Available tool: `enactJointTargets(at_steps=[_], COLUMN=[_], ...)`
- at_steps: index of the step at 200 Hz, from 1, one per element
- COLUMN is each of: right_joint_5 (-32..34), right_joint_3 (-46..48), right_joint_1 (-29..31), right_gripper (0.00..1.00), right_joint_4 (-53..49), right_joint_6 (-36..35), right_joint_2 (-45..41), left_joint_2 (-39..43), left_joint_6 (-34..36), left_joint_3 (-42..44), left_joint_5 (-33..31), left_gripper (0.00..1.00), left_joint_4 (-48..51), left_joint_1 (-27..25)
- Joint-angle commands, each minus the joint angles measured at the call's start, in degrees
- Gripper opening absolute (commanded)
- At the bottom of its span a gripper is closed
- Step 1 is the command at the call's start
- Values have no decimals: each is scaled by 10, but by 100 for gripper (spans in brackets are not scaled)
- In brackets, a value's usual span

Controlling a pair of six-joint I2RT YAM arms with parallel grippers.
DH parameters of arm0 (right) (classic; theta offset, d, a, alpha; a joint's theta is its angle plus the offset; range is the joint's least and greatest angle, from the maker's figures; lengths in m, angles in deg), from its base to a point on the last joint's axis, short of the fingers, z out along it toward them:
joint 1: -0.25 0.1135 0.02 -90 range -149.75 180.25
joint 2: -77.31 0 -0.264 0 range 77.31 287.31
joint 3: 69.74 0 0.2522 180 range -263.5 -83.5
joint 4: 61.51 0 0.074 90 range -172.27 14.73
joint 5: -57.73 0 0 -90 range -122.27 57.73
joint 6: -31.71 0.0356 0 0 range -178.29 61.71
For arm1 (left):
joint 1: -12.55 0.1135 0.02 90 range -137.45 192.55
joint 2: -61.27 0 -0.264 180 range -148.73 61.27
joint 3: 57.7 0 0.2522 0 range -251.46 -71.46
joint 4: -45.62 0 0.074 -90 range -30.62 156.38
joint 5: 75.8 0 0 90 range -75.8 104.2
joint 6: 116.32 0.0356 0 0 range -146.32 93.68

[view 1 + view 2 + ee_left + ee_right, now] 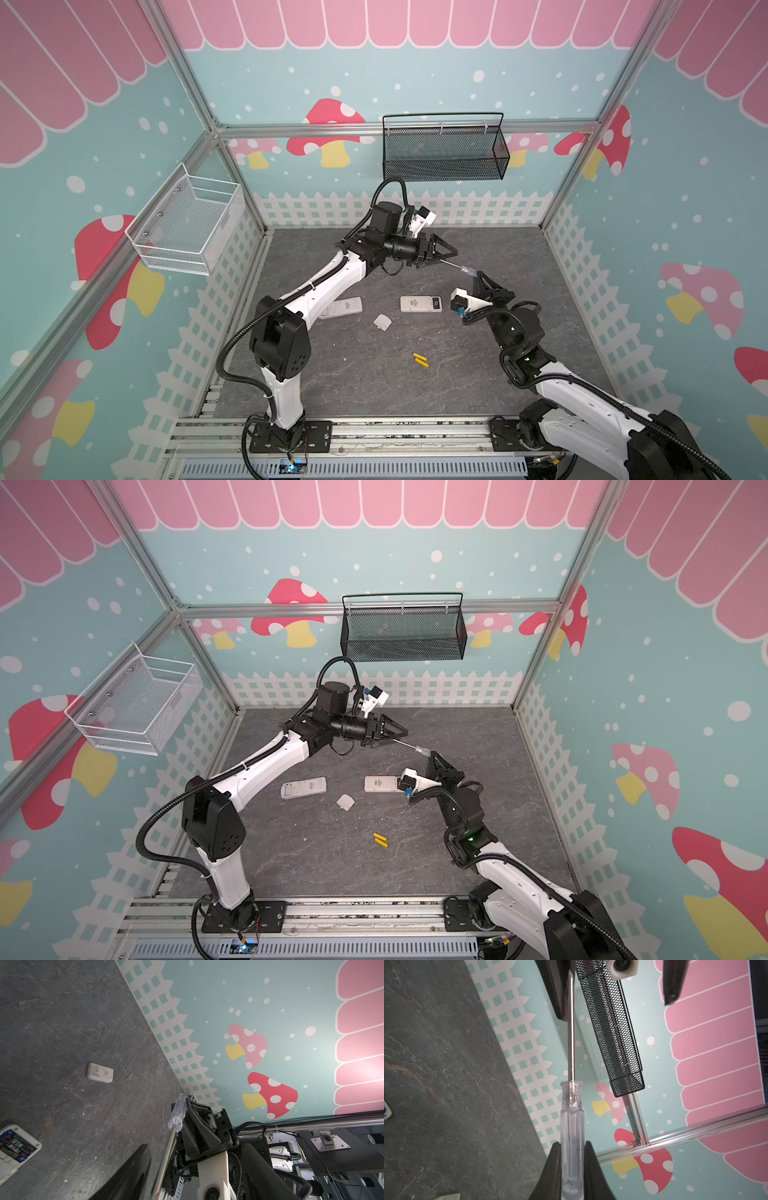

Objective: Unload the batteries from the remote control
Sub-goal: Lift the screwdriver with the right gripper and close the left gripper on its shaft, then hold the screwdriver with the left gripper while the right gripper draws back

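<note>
Top views: two yellow batteries (420, 360) lie touching, side by side, on the tabletop (332, 374), at 6 o'clock from the remote (420, 304). The remote lies flat with a dark patch at its 3 o'clock end. A pale cover (382, 322) lies at 8 o'clock from it. A second remote (303, 788) lies at 9 o'clock, partly under the left arm. At 2 o'clock from the remote, the right claw (478, 274) is clenched on the clear handle of a screwdriver (464, 269). Its shaft points toward 10 o'clock, in between the jaws of the left claw (448, 257), which stand apart.

Left wrist view: the shaft passes between the left claw's fingers (133, 1172), close to one and well apart from the other, so this claw is released. The right claw (188, 1103) grips the handle. On the tabletop lie the cover (100, 1072) and one end of the remote (16, 1145). Its open bay shows something dark blue with print; whether that is a battery I cannot tell.

Right wrist view: the right claw's fingers (554, 1169) press both sides of the handle. The shaft tip lies just beside one left-claw finger (556, 991); the other finger stands well apart. A black basket (612, 1032) hangs behind them.
</note>
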Motion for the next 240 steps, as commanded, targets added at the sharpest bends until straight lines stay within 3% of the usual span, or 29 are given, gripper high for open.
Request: enactJointTargets(at_steps=[1, 78, 103, 119, 136, 156, 190, 213, 240], right_joint_5=[12, 16, 18, 12, 9, 3, 7, -1, -73], right_joint_3=[-4, -11, -9, -6, -9, -23, -12, -22, -61], right_joint_1=[5, 11, 11, 13, 13, 13, 11, 3, -38], right_gripper=[0, 0, 0, 0, 0, 12, 47, 60, 68], right_joint_4=[38, 53, 51, 49, 45, 13, -12, -83, -196], right_joint_6=[-24, -27, -17, -8, -11, 22, 102, 197, 342], right_joint_2=[9, 37, 37, 31, 38, 37, 22, 5, 19], left_joint_2=[-6, -15, -15, -15, -14, -12, -8, 0, 9], left_joint_6=[-15, -10, -2, 6, 10, 34, 96, 165, 194], left_joint_3=[11, 28, 28, 25, 29, 21, 3, -13, -16], left_joint_5=[-18, -29, -29, -28, -27, -27, -53, -55, -61], left_gripper=[64, 41, 25, 0, 0, 0, 0, 0, 0], left_joint_4=[-11, 4, 4, 9, 4, 17, 57, 99, 111], left_joint_1=[-1, -8, -9, -9, -8, 2, 24, 40, 68])
